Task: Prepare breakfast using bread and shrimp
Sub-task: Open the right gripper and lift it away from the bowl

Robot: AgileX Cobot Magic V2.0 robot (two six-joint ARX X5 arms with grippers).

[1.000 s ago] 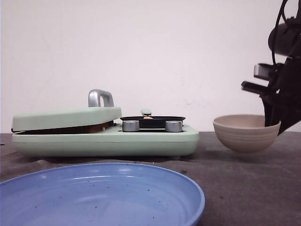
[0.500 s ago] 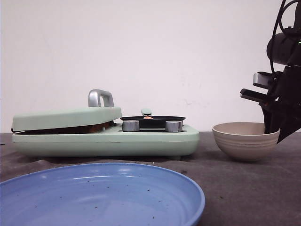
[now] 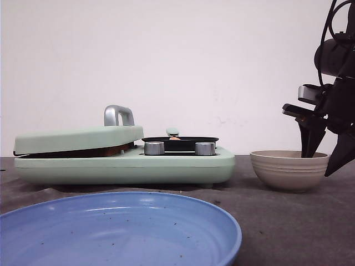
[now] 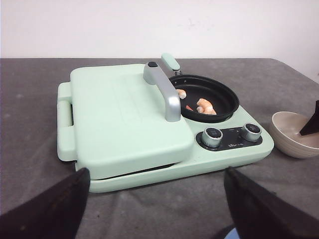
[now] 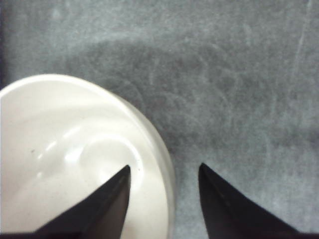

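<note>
While the right gripper (image 3: 323,158) hangs over the far-right rim of the beige bowl (image 3: 288,170), its two dark fingers (image 5: 107,206) stand apart and straddle that rim, one inside the bowl and one outside, holding nothing between them. Seen from the right wrist, the bowl's pale inside shows no contents, and it rests on the grey table (image 5: 239,89). In the front view the bowl sits at about 3 o'clock from the mint-green cooker (image 3: 125,160), near it but not touching. On the cooker's right half lies a small black pan (image 4: 207,97), and the shrimp (image 4: 204,106), a few orange-pink curled pieces, rest inside this pan; from the front only a sliver of one shows above the pan's edge. Two silver knobs (image 4: 213,135) sit just in front of the pan. On the cooker's left half the hinged lid (image 4: 124,114) with its silver handle (image 4: 164,92) is lowered, and a thin brown edge shows in the gap beneath it; whether this is the bread cannot be told. At 6 o'clock from the cooker, nearest the front camera, lies a blue plate (image 3: 119,230). Widely spread, the left gripper (image 4: 159,209) has its fingers at the picture's lower corners, grasping nothing.
</note>
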